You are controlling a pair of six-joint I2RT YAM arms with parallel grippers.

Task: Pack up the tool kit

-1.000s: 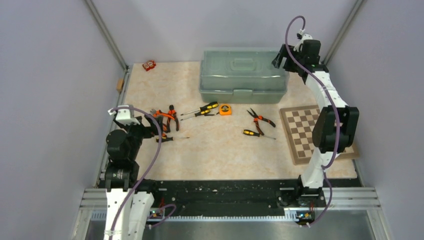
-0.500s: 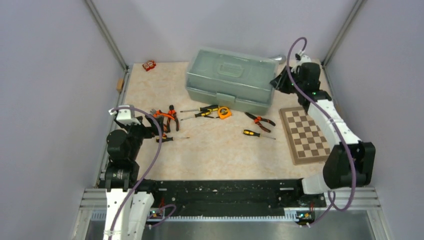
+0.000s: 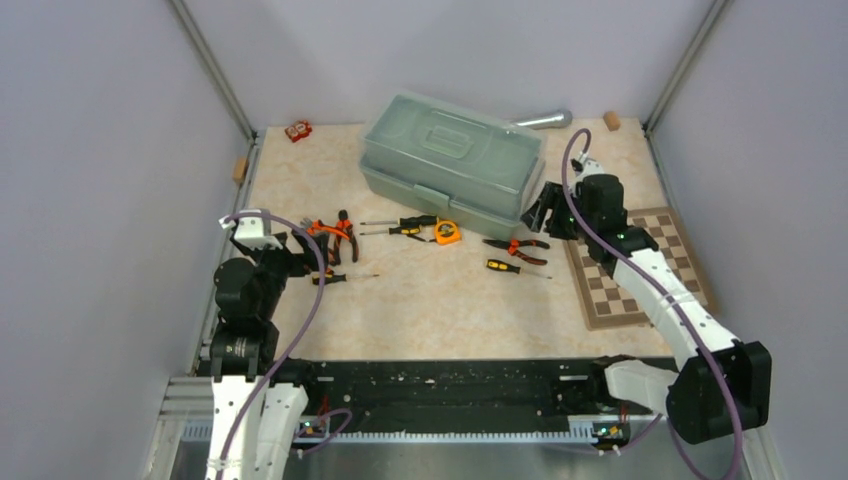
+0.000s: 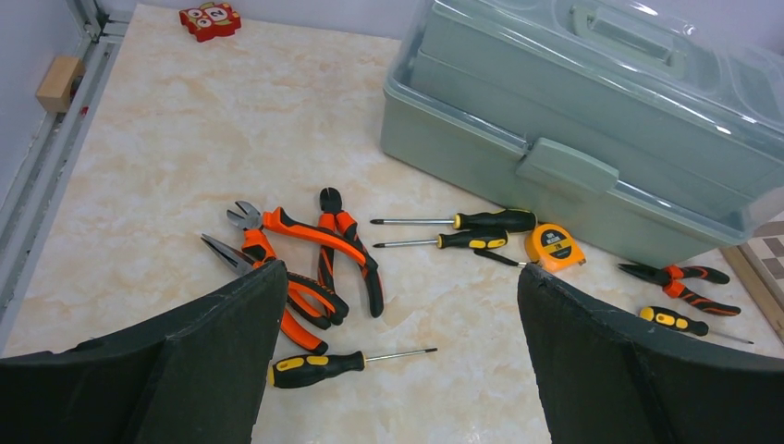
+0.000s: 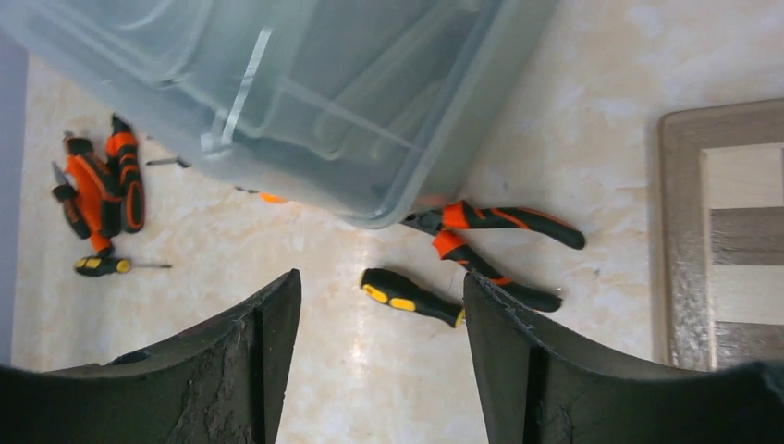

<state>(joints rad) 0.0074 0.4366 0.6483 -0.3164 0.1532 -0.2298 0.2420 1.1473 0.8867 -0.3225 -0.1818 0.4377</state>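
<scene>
The sage-green toolbox (image 3: 448, 163) stands skewed at the back middle with its translucent lid shut. It also shows in the left wrist view (image 4: 573, 120) and the right wrist view (image 5: 305, 83). My right gripper (image 3: 546, 210) is open and empty, well up beside the box's right end, above a screwdriver (image 5: 411, 296) and orange-black pliers (image 5: 490, 231). My left gripper (image 3: 300, 245) is open and empty over another screwdriver (image 4: 319, 367). Several pliers (image 4: 305, 250) lie just beyond it. Two more screwdrivers (image 3: 400, 226) and the orange tape measure (image 3: 447, 231) lie at the box's front.
The chessboard (image 3: 640, 265) lies at the right under my right arm. A grey metal cylinder (image 3: 540, 120) and a cork (image 3: 611, 121) sit behind the box. A red item (image 3: 298, 130) is at the back left, and a wooden block (image 3: 240, 168) is on the left rail.
My right arm swept from the back right corner toward the front. The toolbox slid left and turned, uncovering the cylinder. The tape measure and right pliers shifted slightly. The left arm stayed put.
</scene>
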